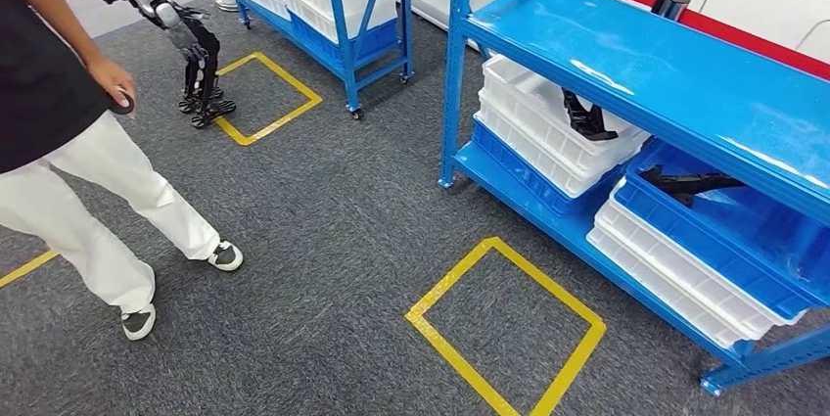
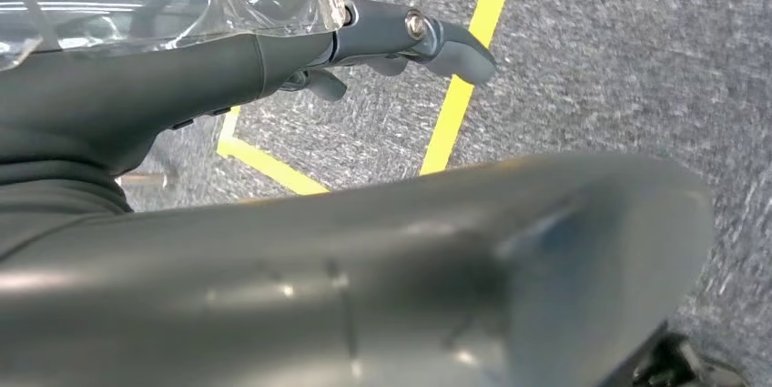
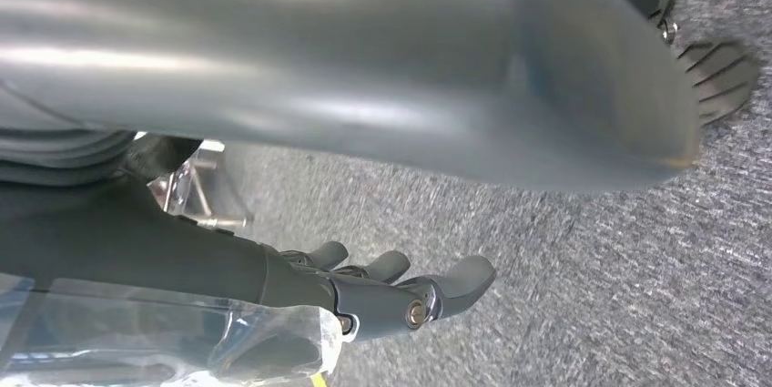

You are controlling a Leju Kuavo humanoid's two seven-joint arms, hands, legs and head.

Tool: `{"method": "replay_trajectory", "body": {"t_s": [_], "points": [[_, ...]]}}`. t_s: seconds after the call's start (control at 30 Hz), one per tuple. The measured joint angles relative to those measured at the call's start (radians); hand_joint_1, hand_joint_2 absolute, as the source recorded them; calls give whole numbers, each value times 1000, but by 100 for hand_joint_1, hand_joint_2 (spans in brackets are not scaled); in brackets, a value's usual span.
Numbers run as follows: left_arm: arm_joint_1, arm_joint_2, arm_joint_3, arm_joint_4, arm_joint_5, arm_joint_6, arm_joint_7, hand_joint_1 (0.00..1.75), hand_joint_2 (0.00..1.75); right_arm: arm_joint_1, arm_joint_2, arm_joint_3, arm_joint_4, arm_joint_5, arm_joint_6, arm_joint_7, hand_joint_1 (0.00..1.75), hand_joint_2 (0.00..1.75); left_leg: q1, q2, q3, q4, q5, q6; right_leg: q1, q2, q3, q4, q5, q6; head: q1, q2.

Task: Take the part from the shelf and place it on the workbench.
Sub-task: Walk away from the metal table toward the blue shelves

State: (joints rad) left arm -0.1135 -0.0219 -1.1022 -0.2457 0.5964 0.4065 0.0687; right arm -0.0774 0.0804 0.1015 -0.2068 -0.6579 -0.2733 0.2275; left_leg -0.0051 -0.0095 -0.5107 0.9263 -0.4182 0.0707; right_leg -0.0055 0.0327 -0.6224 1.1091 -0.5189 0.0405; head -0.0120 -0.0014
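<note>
Yellow tape [image 1: 504, 325] makes a square on the grey carpet [image 1: 323, 230], just in front of a blue shelf [image 1: 646, 73]. On the low level of this shelf stand stacked trays. One white tray [image 1: 548, 127] holds a black part [image 1: 585, 115] that sticks up over its rim. Beside it, further along the same level, a blue tray [image 1: 724, 230] lies on more white ones and holds another black part [image 1: 690, 182], lying flat.

At the robot's left a person [image 1: 69, 142] in white trousers and a dark top stands on the carpet, with something small and dark in the hand. Behind this person stands a second robot [image 1: 171, 24], next to another yellow square, and a second blue shelf [image 1: 323, 5] with white trays is further back.

In the left wrist view the left hand [image 2: 382, 41] hangs over the carpet and the tape; its fingers are stretched out and it holds nothing. The right hand [image 3: 391, 291] in the right wrist view hangs the same way over bare carpet, fingers straight and apart, also with nothing in it. Both hands are well apart from the parts on the shelf.
</note>
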Motion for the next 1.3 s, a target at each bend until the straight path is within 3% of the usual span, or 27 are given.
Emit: {"method": "replay_trajectory", "body": {"t_s": [0.07, 0.1, 0.13, 0.2, 0.23, 0.3, 0.37, 0.43, 0.53, 0.57, 0.6, 0.63, 0.67, 0.73, 0.77, 0.83, 0.9, 0.97, 1.03, 1.07, 1.1, 1.13, 1.2, 1.23, 1.3], "points": [[5, 0, -1, 0, 3, 0, 0, 0, 0, -1, 0, 3, 0, 0, 0, 0, 0, 0, 1, 30, -2, 0, -1, 1, -5, -18, -60, 130, -53, 9, 0, 0], [6, 0, -2, 0, 4, 0, 0, 0, 0, -1, -1, 4, 0, -1, 0, 0, 0, 0, 2, 43, -3, 1, -1, 0, -8, -21, -69, 152, -53, 14, 0, 0], [5, -1, -2, 0, 4, 0, 0, 0, 0, 0, -2, 5, 0, -1, 0, 0, 0, 0, 4, 56, -2, 1, -3, -3, -11, -25, -54, 127, -33, 18, 0, 0], [4, -3, -3, 0, 5, 0, 0, 0, 0, 1, -4, 6, 0, -2, 0, 0, 0, 0, 7, 77, 2, 4, -8, -11, -17, -57, 23, -9, 32, 27, 0, 0], [3, -3, -3, 0, 5, 0, -1, 0, 0, 1, -4, 6, 0, -2, 0, 0, 0, 0, 5, 87, 4, 8, -12, -19, -17, -78, 59, -76, 55, 26, 1, 0], [1, -3, -4, 0, 6, 1, -2, 0, 0, -2, -3, 7, 0, -2, 1, 0, 0, 0, -1, 105, 8, 13, -19, -32, -15, -100, 88, -137, 68, 13, -1, 0], [-2, -4, -4, 0, 6, 2, -4, 0, 0, -2, -3, 8, 0, -2, 1, 0, 0, 0, 1, 122, 11, 14, -22, -44, -11, -83, 86, -142, 67, -6, -3, 0], [-3, -4, -4, 0, 6, 2, -8, 0, 0, -1, -4, 10, 0, -2, 1, 0, 0, 0, 9, 98, 2, 45, -48, -56, -11, -63, 83, -143, 72, -19, -3, 0], [1, -4, -4, 0, 7, 2, -12, 0, 0, -3, -5, 12, 0, -3, 1, -1, 0, 0, 14, 32, -83, 235, -149, -66, -7, -33, 78, -144, 79, -31, -4, 0], [3, -5, -4, 0, 7, 2, -12, 0, 0, -3, -5, 13, 0, -4, 1, -2, 0, 0, 13, 24, -115, 298, -169, -65, -3, -22, 76, -144, 80, -33, -4, 0], [4, -5, -4, 0, 8, 3, -12, 0, 0, -3, -5, 13, 0, -4, 1, -2, 0, 0, 11, 21, -132, 329, -171, -62, 3, -10, 76, -144, 80, -34, -4, 0], [4, -5, -4, 0, 8, 3, -13, 0, 0, -2, -6, 13, 0, -4, 1, -2, 0, 0, 8, 18, -133, 320, -154, -55, 7, 2, 76, -144, 81, -34, -4, 0], [4, -6, -4, 0, 8, 4, -13, 0, 0, -1, -6, 13, 0, -4, 1, -2, 0, 0, 4, 12, -112, 269, -121, -46, 10, 14, 76, -144, 82, -34, -4, 0], [2, -5, -4, 0, 8, 7, -15, 0, 0, -2, -6, 14, 0, -5, 1, -2, 0, 0, -7, -18, -44, 116, -50, -24, 14, 36, 77, -144, 84, -34, -4, 0], [1, -5, -4, 0, 8, 8, -15, 0, 0, -3, -6, 15, 0, -5, 1, -2, 0, 0, -13, -31, -19, 61, -28, -15, 15, 45, 76, -144, 86, -34, -4, 0], [-1, -5, -4, 0, 8, 10, -16, 0, 0, -3, -5, 16, 0, -7, 1, -2, 0, 0, -20, -35, -5, 26, -19, -6, 14, 61, 73, -146, 89, -29, -5, 0], [-3, -6, -4, 0, 8, 11, -17, 0, 0, -1, -6, 18, 0, -8, 1, -2, 0, 0, -19, -16, -2, 14, -12, 0, 15, 68, 69, -145, 89, -21, -4, 0], [-4, -8, -4, 0, 7, 11, -17, 0, 0, 0, -8, 18, 0, -8, 1, -2, 0, 0, -13, 5, 2, -1, -2, 6, 19, 38, 46, -95, 52, -11, -2, 0], [-1, -10, -4, 0, 7, 11, -17, 0, 0, -2, -10, 19, 0, -9, 1, -2, 0, 0, -12, 29, 2, -6, 1, 9, 16, -4, -11, 32, -22, -2, 1, 0], [1, -10, -4, 0, 7, 10, -17, 0, 0, -2, -10, 19, 0, -9, 1, -2, 0, 0, -12, 42, 1, -6, 1, 9, 13, -14, -41, 99, -51, 3, 1, 0], [2, -11, -4, 0, 7, 10, -17, 0, 0, -1, -11, 19, 0, -9, 1, -2, 0, 0, -11, 56, 0, -6, 0, 9, 9, -19, -59, 141, -62, 7, 1, 0], [2, -11, -4, 0, 7, 10, -17, 0, 0, 1, -11, 19, 0, -9, 1, -2, 0, 0, -10, 67, 0, -5, 0, 8, 5, -23, -57, 144, -53, 12, 1, 0], [0, -12, -4, 0, 7, 10, -17, 0, 0, 3, -13, 20, 0, -9, 1, -2, 0, 0, -6, 87, 3, -2, -4, 2, -4, -47, 7, 31, 9, 22, 1, 0], [0, -12, -4, 0, 7, 10, -17, 0, 0, 2, -13, 20, 0, -9, 1, -2, 0, 0, -7, 96, 4, 2, -8, -4, -6, -76, 48, -45, 36, 26, 1, 0], [-1, -11, -4, 0, 7, 11, -17, 0, 0, 0, -13, 20, 0, -10, 2, -3, 0, 0, -12, 113, 6, 11, -16, -15, -7, -110, 94, -137, 62, 16, 0, 0]]}}
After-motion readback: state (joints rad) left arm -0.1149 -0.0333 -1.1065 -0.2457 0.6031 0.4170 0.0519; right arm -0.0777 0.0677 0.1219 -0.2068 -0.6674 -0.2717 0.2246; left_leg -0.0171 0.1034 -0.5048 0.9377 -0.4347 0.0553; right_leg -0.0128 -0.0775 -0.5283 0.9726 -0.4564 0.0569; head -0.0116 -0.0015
